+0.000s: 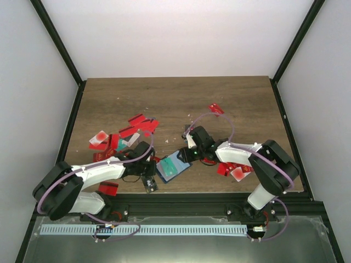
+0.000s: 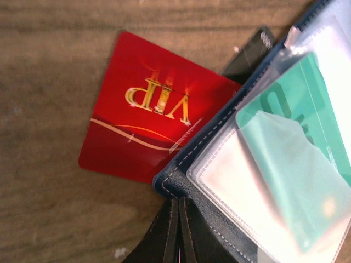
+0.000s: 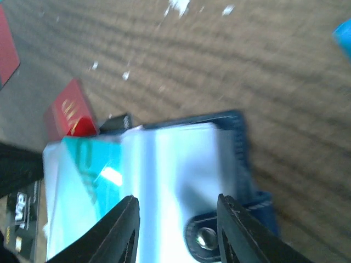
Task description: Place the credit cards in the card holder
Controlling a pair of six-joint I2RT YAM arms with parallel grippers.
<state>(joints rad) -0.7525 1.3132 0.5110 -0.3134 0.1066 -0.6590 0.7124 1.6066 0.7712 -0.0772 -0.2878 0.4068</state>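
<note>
Left hand [image 2: 178, 204] shut at 7 o'clock corner of navy folding card holder [image 2: 174, 183], right hand [image 3: 181, 219] half-open; if holder shifts, teal plastic card [image 2: 296, 142] could slide back out.

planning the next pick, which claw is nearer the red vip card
Left. The left claw sits by the card holder, right beside the red VIP card; the right claw is across the holder from it.

left arm [image 1: 96, 174]: white shells, black joints, lilac cable | right arm [image 1: 241, 154]: same white and black, lilac cable loop | right pincer [image 3: 176, 201]: plain black
</note>
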